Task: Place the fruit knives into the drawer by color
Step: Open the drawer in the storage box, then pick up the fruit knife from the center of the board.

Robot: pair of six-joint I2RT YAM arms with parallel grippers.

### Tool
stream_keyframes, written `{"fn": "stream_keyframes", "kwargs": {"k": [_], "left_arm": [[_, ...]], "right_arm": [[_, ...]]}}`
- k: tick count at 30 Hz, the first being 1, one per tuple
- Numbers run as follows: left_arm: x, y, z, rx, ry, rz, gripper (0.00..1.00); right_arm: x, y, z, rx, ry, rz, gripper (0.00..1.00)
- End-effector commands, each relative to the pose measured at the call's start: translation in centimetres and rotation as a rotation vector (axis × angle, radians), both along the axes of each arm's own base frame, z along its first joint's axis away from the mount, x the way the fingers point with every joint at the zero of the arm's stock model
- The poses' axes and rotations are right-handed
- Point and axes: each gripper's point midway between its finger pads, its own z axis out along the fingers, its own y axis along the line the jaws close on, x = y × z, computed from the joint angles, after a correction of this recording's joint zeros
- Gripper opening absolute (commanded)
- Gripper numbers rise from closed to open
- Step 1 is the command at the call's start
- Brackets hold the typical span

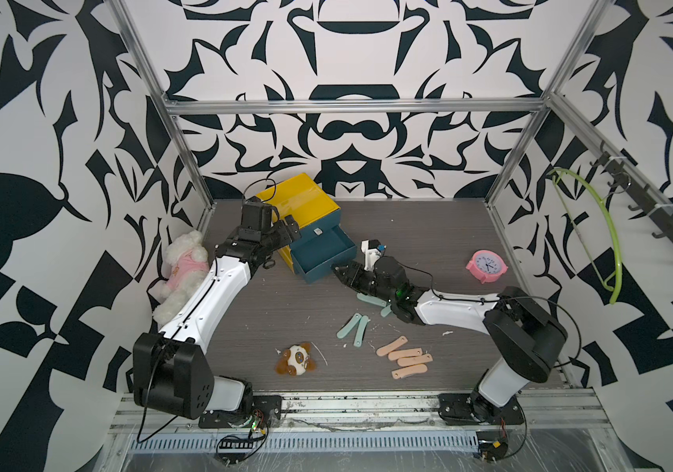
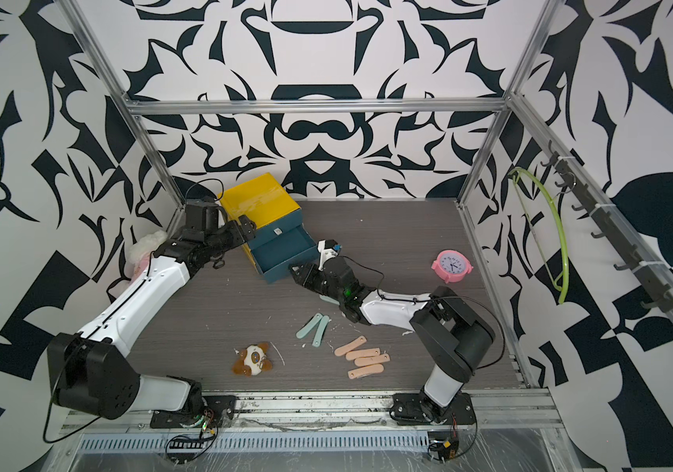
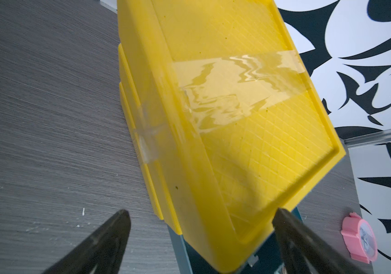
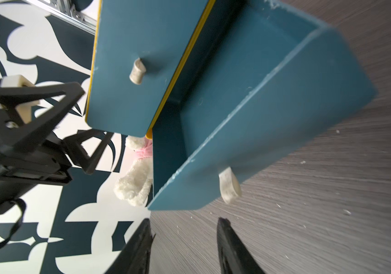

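Now the right tool (image 1: 336, 270), jaws apart and empty, sat at the open drawer (image 1: 324, 265); the teal knives (image 1: 361, 331) lay on its near side, far from the wide-spread left tool (image 1: 290, 229).

Glossy yellow plastic cabinet top (image 3: 249, 166), shiny clear tape (image 3: 225, 95), smooth teal drawer (image 4: 272, 142), matt wood-grain table (image 3: 47, 118)

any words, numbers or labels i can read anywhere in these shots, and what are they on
No text here reads clearly enough to quote.
On the pink clock: numbers ring the dial, too small to read.
On the white plush toy: an orange mark on its pink shirt, too blurred to tell.
On the drawer box: no label, only clear tape across the yellow top.
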Motion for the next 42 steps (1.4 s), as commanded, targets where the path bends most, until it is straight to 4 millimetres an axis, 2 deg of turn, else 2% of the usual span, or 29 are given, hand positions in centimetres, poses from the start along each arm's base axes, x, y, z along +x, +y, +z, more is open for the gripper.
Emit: {"fn": "stream_keyframes", "kwargs": {"k": [1,4,6,11,18,24,30,33,35,42], "left_arm": [[-1.4,0.1,0.8,-0.007,-0.005,-0.023,0.99],[-2.0,0.0,1.5,-0.026,-0.025,-0.032,0.99],[-3.0,0.0,2.8,-0.048,-0.062,-0.041,0.99],[-5.1,-0.4,3.3,-0.089,-0.085,-0.073,0.99],[-9.8,-3.2,3.5,-0.111,-0.126,-0.176,0.99],[-13.0,-5.1,0.5,-0.103,-0.069,-0.25,0.99],[-14.5,-4.4,-3.7,-0.086,0.017,-0.241,0.99],[-15.1,-4.2,-5.2,-0.088,0.047,-0.239,0.99],[-15.3,-4.1,-5.9,-0.088,0.061,-0.233,0.99],[-15.6,-4.2,-6.5,-0.083,0.078,-0.248,0.99]], "right_arm": [[-1.3,-0.7,1.1,-0.051,-0.047,0.038,0.47],[-2.3,-1.8,1.5,-0.097,-0.065,0.051,0.47],[-3.1,-2.6,1.6,-0.136,-0.074,0.064,0.47],[-5.5,-5.2,1.9,-0.219,-0.102,0.083,0.47],[-8.5,-10.2,1.2,-0.387,-0.063,0.057,0.47],[-11.0,-13.8,-0.3,-0.552,0.053,0.063,0.48],[-13.1,-15.9,-3.0,-0.741,0.23,0.124,0.53],[-13.0,-16.0,-4.2,-0.781,0.27,0.126,0.57],[-12.2,-16.0,-4.9,-0.792,0.304,0.101,0.59],[-7.6,-16.2,-6.7,-0.735,0.429,-0.007,0.61]]}}
